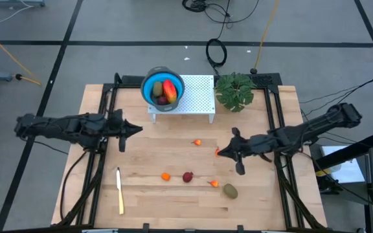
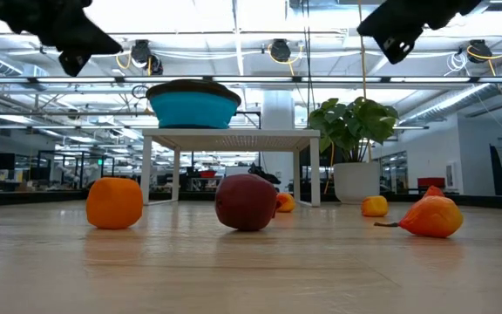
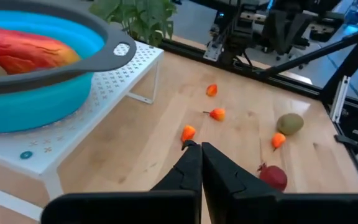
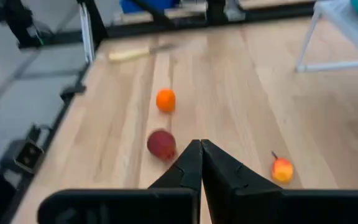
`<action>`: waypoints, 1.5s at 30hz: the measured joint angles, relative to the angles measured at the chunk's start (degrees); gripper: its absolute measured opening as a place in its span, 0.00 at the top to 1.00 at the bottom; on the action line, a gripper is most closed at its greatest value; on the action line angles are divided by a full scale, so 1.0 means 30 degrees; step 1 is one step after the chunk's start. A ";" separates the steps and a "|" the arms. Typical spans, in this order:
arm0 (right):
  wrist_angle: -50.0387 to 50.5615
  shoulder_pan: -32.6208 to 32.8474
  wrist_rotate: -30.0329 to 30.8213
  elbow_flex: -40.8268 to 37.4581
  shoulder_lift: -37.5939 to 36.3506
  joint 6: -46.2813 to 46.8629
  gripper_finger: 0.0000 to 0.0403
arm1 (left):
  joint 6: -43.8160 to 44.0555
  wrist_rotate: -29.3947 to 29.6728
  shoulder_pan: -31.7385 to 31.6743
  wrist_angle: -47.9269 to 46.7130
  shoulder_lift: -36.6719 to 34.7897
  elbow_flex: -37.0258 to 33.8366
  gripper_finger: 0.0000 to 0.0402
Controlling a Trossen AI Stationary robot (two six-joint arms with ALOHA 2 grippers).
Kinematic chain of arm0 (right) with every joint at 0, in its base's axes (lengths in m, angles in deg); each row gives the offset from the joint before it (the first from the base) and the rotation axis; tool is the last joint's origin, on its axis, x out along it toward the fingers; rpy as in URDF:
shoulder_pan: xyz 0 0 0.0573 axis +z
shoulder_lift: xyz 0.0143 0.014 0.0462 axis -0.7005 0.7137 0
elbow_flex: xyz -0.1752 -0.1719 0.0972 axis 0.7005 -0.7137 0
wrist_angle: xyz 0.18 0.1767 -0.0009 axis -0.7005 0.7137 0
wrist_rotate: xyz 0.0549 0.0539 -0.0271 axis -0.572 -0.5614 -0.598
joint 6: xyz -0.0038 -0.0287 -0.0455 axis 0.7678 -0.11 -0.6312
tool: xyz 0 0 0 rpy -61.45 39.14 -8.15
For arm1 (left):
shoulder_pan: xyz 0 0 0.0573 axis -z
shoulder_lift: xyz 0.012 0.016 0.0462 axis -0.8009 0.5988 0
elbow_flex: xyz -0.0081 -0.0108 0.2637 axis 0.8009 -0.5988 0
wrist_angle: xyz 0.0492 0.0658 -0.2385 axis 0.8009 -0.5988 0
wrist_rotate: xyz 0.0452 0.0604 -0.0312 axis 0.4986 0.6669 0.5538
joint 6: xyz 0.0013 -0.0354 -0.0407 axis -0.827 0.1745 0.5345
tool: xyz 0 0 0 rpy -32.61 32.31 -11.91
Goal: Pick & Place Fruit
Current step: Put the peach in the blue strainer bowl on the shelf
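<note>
— On the wooden table [image 1: 173, 200]: pale planks with visible grain. Scattered across them, six loose fruit pieces: a dark red ball [image 1: 188, 177], round and matte; a round orange piece [image 1: 166, 175] just beside it; an olive-brown oval [image 1: 230, 191] nearer the front edge; three tiny orange-red ones [image 1: 198, 142] with little pointed stems (one right at the right gripper's tip, one near the oval).

— And on the white perforated stand [image 1: 199, 97]?

— Holds a blue collapsible bowl [image 1: 149, 92] with a grey rim, soft-looking and round. Inside, three pieces: an oblong red-orange-yellow fruit [image 1: 169, 88], glossy; a second olive-brown oval [image 1: 158, 88]; a dark red ball [image 1: 163, 100].

— Grippers?

— Left gripper [image 1: 138, 130] poised over the table left of the stand, slim dark fingers pressed together, pinching nothing. Right gripper [image 1: 220, 152] above mid-table, right of centre, jaws likewise pressed together, empty.

— Anything else?

— One slim cream-yellow knife [image 1: 119, 190], flat and straight, near the front left corner. One leafy green plant [image 1: 235, 89] in a white pot, just beside the stand (broad, split leaves). Black metal frame rails [image 1: 106, 110] along both sides of the table.
</note>
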 joint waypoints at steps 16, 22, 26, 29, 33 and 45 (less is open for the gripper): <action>0.8905 -0.0787 0.1404 0.3568 0.3654 0.1090 0.98 | -0.2995 -0.1036 -0.0007 0.0940 -0.4587 -0.3727 0.98; 1.0699 -0.1602 0.1280 0.3962 0.3840 0.1047 0.91 | -0.3770 -0.1071 -0.0007 0.2349 -0.5406 -0.4907 0.98; 1.2860 -0.2542 -0.0682 0.3963 0.3846 0.0949 0.83 | -0.4048 -0.1056 -0.0007 0.2446 -0.5687 -0.5267 0.97; 1.4988 -0.3253 -0.1998 0.3961 0.3846 0.0570 0.76 | -0.4266 -0.0984 -0.0015 0.2511 -0.5705 -0.5423 0.99; 1.6903 -0.4033 -0.2163 0.3948 0.3846 -0.0186 0.66 | -0.4227 -0.0331 -0.0015 0.2630 -0.5712 -0.5431 0.98; 1.6954 -0.5538 -0.2617 0.3918 0.3839 -0.2663 0.42 | -0.4701 0.1202 -0.0015 0.2948 -0.5712 -0.5431 0.95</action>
